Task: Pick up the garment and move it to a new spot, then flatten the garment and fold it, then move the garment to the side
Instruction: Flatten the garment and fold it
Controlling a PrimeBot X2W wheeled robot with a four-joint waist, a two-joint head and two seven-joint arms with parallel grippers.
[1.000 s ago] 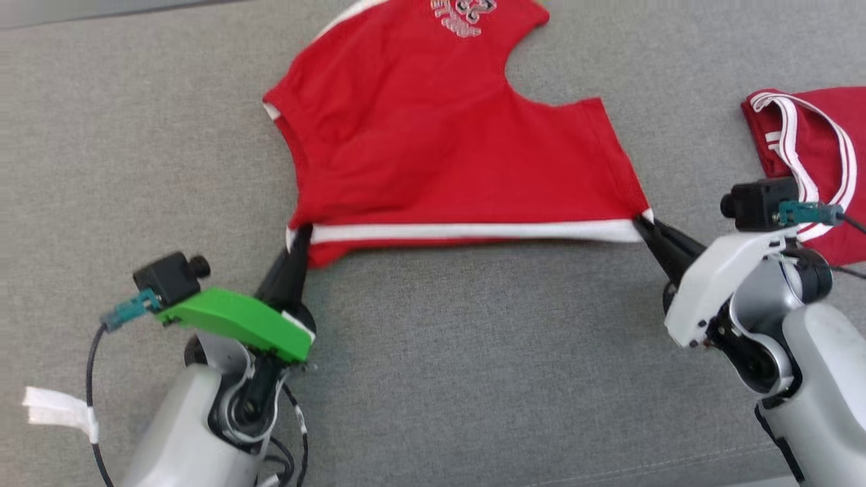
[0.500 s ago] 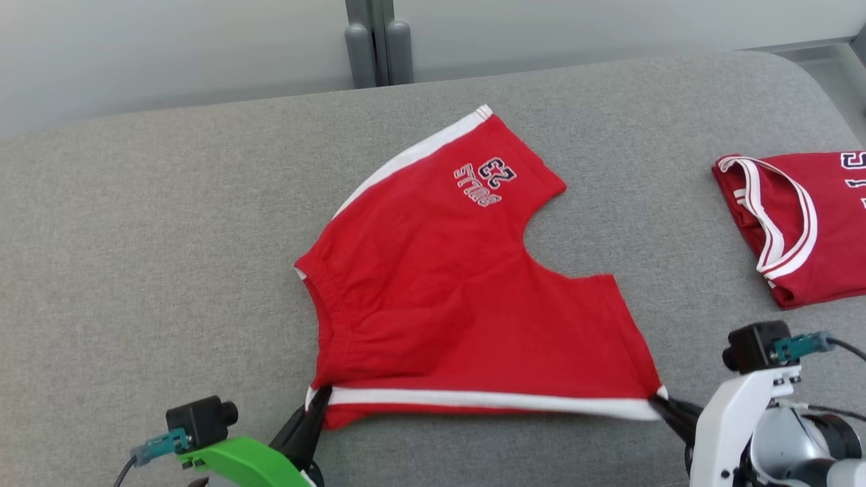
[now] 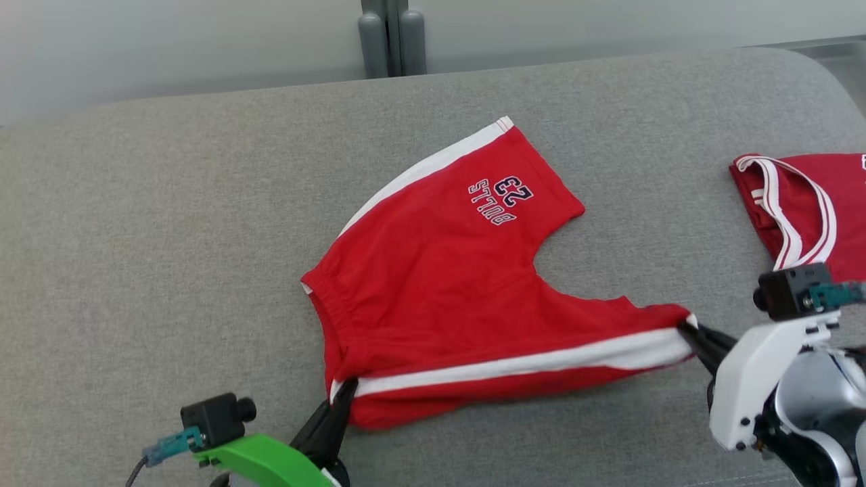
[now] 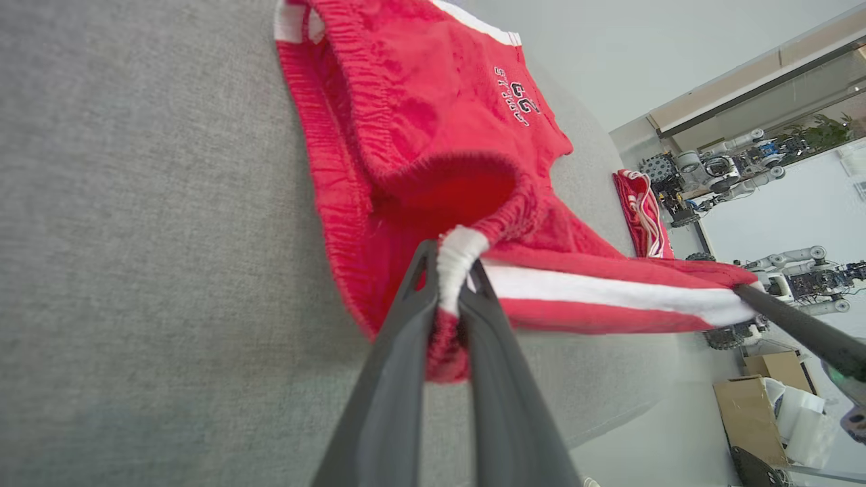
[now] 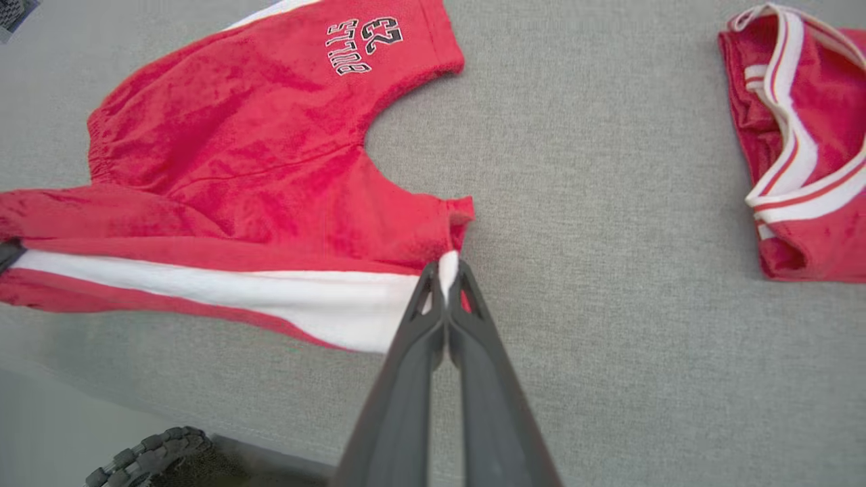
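Between left gripper and right gripper: holding red Bulls shorts stretched, both clenched on white stripe ends; beyond right gripper, red jersey.

Open room on our left, cloth on our right.
We see the cushion bare from its left edge to the shorts, and along its far edge; a bare lane runs between the shorts and the jersey at the right edge. A post stands just behind the far edge.
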